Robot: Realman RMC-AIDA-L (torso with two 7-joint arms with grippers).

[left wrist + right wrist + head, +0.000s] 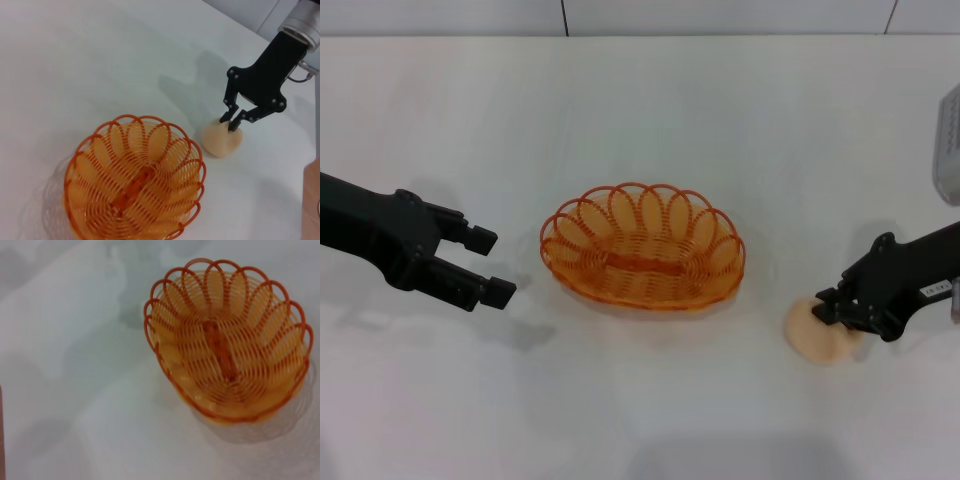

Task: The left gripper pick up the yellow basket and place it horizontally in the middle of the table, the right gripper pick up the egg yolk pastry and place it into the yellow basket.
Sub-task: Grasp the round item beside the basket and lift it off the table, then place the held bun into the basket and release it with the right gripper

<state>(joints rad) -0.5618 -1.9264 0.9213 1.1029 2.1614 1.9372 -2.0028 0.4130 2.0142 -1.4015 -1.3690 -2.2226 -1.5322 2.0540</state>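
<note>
Where pastry [820, 335] lies, right pincer [823, 308] seemingly touching

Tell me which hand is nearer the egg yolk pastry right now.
Right. The right hand is at the egg yolk pastry, fingertips on it. The left hand sits open beyond the yellow basket.

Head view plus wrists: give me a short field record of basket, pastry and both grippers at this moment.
basket: upright, mid-table, lengthwise across, empty
pastry: on the table, to the robot's right of the basket, not in it
right gripper: at the pastry, fingers straddling its top, pastry not lifted
left gripper: open, left of the basket, apart from it
step now: grasping the pastry
</note>
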